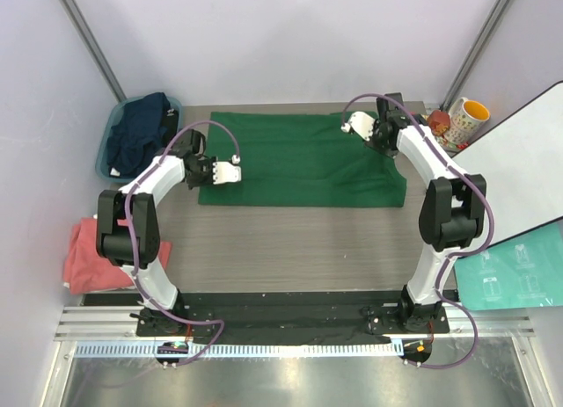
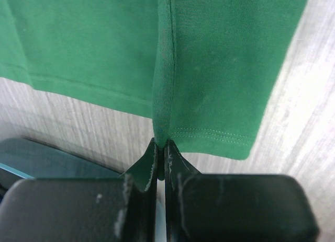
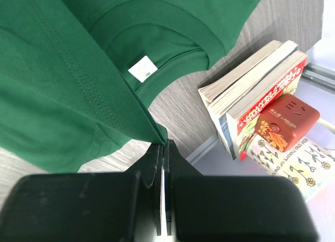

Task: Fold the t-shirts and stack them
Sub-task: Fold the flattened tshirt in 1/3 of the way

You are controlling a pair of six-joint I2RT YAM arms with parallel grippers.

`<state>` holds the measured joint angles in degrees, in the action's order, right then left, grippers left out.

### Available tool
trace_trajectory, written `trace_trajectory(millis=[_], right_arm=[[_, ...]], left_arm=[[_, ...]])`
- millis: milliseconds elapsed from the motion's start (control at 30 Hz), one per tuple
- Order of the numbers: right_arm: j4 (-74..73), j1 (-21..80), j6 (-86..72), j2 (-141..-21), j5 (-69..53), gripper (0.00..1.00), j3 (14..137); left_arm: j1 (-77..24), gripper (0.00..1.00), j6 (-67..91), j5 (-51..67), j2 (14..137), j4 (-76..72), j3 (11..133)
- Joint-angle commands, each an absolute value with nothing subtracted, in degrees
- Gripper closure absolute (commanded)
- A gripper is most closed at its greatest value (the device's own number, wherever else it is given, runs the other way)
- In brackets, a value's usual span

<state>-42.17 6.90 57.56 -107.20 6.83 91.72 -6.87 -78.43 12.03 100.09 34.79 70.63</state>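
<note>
Green t-shirt pinched: hem in L fingers, shoulder prob. in R fingers.

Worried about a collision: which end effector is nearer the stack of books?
Right. The right end effector pinches the green t-shirt at its far right corner, near the books. The left end effector is clamped on the shirt's opposite edge, across the table.

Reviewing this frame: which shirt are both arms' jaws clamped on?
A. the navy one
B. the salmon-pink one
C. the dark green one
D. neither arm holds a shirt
C: both wrist views show the left jaws and the right jaws shut on edges of the dark green t-shirt. The navy t-shirt sits in the teal tub, and the salmon-pink t-shirt lies off to the left.
</note>
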Motion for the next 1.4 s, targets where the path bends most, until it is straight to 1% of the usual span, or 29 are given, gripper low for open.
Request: trace_trajectory(millis=[0,500,800,1067,1133,1167,1200,1233,1267,1300,1367], right_arm=[[-39.03,6.77,57.57,-108.10,8.96,0.99,95.62],[-34.10,6.50,57.13,-112.76,11.60,0.99,100.46],[-32.26,6.50,56.69,-115.57,12.13,0.99,103.62],[-31.99,6.50,55.99,-117.25,11.69,0.99,103.89],[-31.99,6.50,55.72,-117.60,11.60,0.99,103.97],[-31.99,6.50,55.55,-117.77,11.60,0.99,103.89],[-31.99,6.50,55.46,-117.95,11.51,0.99,103.97],[-32.08,6.59,55.37,-118.04,11.43,0.99,103.97],[-32.08,6.59,55.28,-118.21,11.34,0.99,103.97],[-31.99,6.77,55.28,-118.30,11.42,0.99,104.06],[-31.91,6.94,55.28,-118.56,11.34,0.99,104.15]], left_arm=[[-5.98,1.00,-78.14,12.48,101.42,31.73,73.39],[-5.71,1.00,-76.20,12.04,107.40,26.63,79.80],[-5.54,1.00,-76.38,11.34,109.69,26.19,80.95],[-5.54,0.99,-76.20,9.94,111.27,25.32,80.07],[-5.62,0.86,-75.94,9.58,111.53,24.70,79.89],[-5.62,0.77,-75.68,9.23,111.53,24.35,79.46],[-5.54,0.63,-75.50,8.45,111.53,23.04,79.11],[-5.54,0.44,-75.59,8.26,111.53,22.51,78.58],[-5.54,0.16,-75.50,7.74,111.53,21.11,77.88],[-5.54,0.00,-75.41,7.30,111.36,20.75,77.52],[-5.54,0.00,-74.97,7.12,111.10,19.52,77.08]])
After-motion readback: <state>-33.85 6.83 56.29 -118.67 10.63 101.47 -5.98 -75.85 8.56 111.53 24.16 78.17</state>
